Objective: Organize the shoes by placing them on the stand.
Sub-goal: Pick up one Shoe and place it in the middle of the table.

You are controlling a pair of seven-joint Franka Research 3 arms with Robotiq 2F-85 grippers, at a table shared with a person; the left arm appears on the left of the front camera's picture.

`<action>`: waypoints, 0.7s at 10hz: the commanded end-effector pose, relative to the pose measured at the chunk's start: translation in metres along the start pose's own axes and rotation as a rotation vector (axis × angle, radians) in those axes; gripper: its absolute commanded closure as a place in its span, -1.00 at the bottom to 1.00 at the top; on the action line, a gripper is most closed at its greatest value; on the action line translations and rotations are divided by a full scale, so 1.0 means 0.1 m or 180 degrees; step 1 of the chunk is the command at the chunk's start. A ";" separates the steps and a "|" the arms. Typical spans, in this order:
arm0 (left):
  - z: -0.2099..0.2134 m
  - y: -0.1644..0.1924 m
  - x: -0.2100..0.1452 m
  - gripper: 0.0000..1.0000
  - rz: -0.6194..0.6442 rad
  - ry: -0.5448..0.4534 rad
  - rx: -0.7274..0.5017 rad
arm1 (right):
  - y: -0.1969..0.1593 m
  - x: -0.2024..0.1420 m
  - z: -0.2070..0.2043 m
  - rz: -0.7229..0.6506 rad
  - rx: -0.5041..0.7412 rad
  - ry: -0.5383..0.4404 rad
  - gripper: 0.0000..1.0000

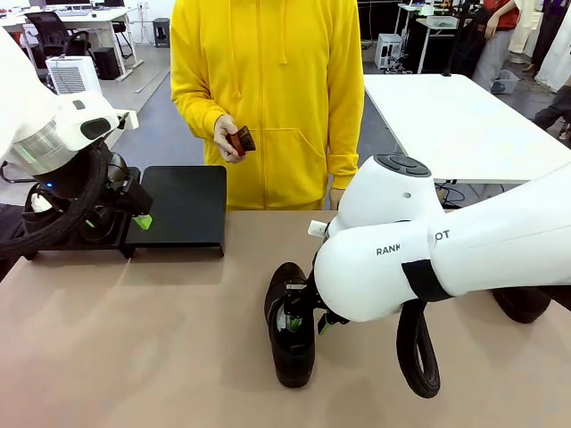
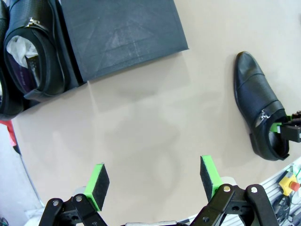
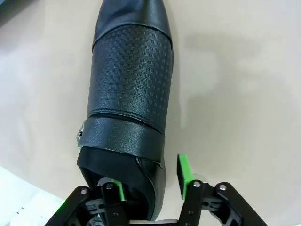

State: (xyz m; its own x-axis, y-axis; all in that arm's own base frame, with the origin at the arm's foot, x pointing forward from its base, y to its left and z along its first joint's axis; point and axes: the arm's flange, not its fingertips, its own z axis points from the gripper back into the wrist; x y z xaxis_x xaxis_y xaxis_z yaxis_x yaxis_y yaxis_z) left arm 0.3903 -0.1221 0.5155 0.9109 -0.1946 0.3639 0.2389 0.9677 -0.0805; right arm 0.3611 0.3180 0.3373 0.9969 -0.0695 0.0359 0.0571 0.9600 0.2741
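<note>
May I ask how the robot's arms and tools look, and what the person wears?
Both arms are glossy white; the right arm has black lettering, a black band and a black cable. The left tool and right tool are black with green pads. The person's hoodie is yellow.

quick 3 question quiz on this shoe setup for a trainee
1. Fill in: the person's hand holds a ____.
2. True or false: the left gripper holds a shoe.
3. The shoe at the right gripper lies: A on the table; B in that hand; C in the left gripper.
Key: 1 brush; 2 false; 3 A.
</note>
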 end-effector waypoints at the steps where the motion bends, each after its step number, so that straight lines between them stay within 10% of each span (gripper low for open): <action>1: 0.01 0.00 0.00 -1.00 0.0049 -0.0027 -0.0008 | -0.12 -0.06 0.10 -0.0041 0.0027 -0.0002 -1.00; 7: 0.01 0.00 0.00 -1.00 0.0049 -0.0027 -0.0008 | -0.06 -0.02 0.07 -0.0052 0.0007 0.0023 -1.00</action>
State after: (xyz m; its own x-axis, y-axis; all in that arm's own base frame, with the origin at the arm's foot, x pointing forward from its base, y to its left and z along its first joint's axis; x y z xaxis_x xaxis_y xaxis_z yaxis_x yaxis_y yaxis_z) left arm 0.3903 -0.1221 0.5155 0.9109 -0.1945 0.3640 0.2388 0.9677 -0.0805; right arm 0.3574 0.3073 0.3446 0.9973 -0.0737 0.0037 0.0698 0.9590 0.2746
